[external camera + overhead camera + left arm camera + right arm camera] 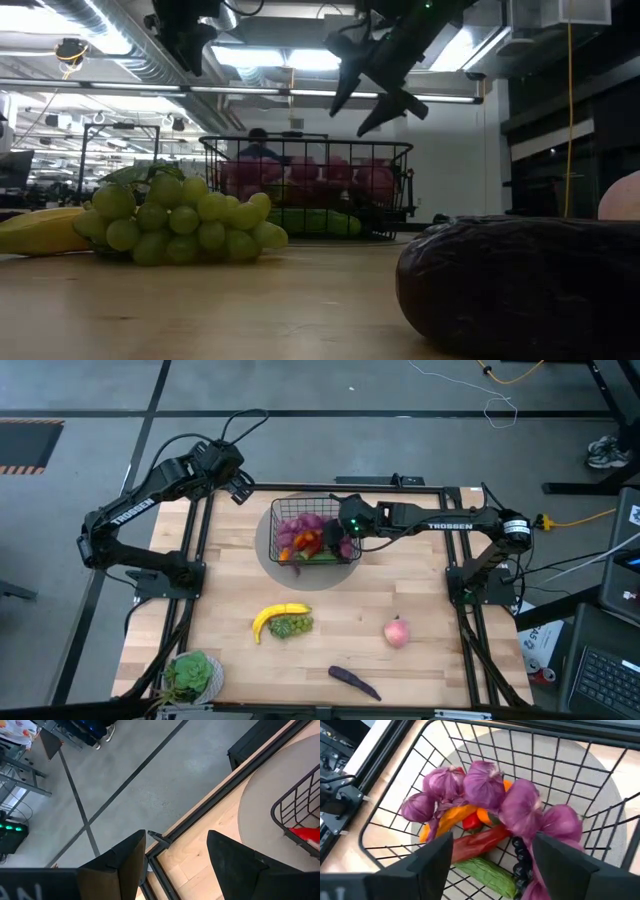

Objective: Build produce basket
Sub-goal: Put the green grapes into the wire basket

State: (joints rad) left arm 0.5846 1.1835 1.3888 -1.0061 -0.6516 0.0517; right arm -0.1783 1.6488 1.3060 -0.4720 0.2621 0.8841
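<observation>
Both grippers spread, empty | basket (316, 512): black wire grid | produce (485, 795) piled inside

Black wire-grid basket (275, 512) upright at the table's far middle, holding purple bulbs (485, 782), orange pieces (451, 817), red chili (475, 844), green cucumber (485, 875) and dark grapes (521, 860). Outside, nearer the front: yellow banana (272, 615) touching green grape bunch (292, 626); pink peach (397, 632) to the right; purple eggplant (354, 681) nearest the front edge.
</observation>
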